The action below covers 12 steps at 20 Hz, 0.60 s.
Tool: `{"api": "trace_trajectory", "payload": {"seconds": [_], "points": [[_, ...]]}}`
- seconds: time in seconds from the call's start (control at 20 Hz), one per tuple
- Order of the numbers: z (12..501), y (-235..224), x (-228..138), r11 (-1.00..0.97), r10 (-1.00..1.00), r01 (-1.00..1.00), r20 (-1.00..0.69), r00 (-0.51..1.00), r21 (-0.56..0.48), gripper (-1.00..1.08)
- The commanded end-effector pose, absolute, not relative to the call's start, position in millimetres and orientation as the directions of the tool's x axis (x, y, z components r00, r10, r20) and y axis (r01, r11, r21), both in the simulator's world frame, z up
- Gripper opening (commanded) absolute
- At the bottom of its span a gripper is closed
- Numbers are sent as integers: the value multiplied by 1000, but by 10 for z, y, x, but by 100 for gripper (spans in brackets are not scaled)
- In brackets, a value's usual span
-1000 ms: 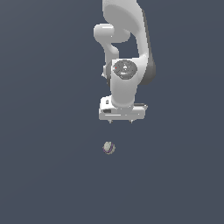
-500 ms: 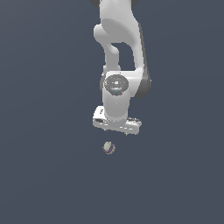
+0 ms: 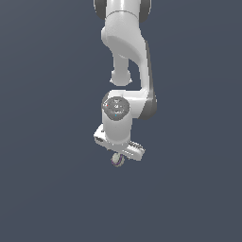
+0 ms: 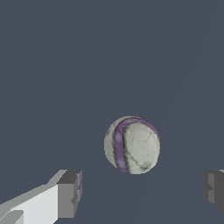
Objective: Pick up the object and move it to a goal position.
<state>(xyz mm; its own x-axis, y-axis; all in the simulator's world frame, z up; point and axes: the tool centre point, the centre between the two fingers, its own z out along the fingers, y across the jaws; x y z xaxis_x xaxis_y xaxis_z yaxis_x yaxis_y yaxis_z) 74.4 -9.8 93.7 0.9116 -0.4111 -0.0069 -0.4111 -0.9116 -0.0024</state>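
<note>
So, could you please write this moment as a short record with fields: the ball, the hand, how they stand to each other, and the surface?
ball: small, round, grey-beige with purple stripes, lying on the surface
hand: white, at the end of the arm, fingers spread wide
relation: the ball lies between the two fingers in the wrist view; neither finger touches it
exterior view: the hand is just above the ball and partly hides it
grasp: not yet made
surface: plain dark grey-blue
goal position: no marker visible
</note>
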Motion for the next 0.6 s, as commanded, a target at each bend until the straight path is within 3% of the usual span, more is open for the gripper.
{"api": "trace_trajectory", "payload": {"seconds": [0.0, 0.55], "points": [[899, -136, 796, -899, -438, -438, -3, 899, -1, 100], [771, -158, 819, -892, -453, -453, -1, 892, 0, 100]]}}
